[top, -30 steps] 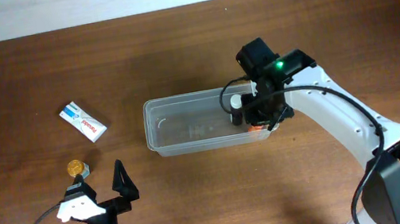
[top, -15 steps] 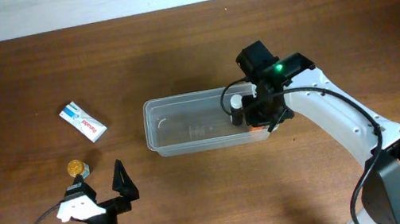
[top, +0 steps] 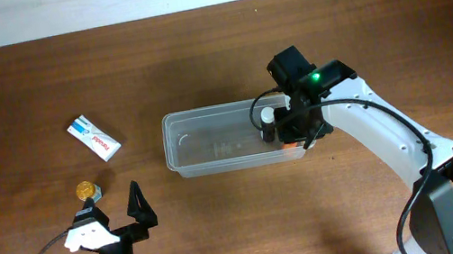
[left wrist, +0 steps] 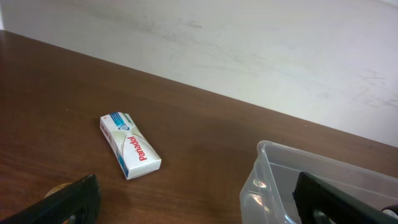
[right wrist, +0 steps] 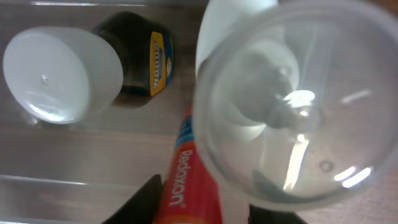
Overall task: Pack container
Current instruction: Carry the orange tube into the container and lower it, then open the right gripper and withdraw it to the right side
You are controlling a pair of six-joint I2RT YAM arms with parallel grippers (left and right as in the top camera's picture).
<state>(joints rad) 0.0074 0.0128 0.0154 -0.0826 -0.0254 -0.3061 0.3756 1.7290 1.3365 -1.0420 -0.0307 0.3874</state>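
Note:
The container is a clear plastic tub in the middle of the table. My right gripper is at its right end, fingers down inside. In the right wrist view its fingers sit either side of a red Redoxon tube. The left finger touches the tube and a small gap shows at the right finger. The tube's orange end shows in the overhead view. A dark bottle with a white cap stands in the tub beside it. My left gripper is open and empty at the front left.
A white and blue Panadol box lies left of the tub and shows in the left wrist view. A small gold-capped item sits near the left gripper. The tub's left corner is in the left wrist view.
My right gripper has shifted very slightly over the first half second, then stayed still. The left arm has not moved.

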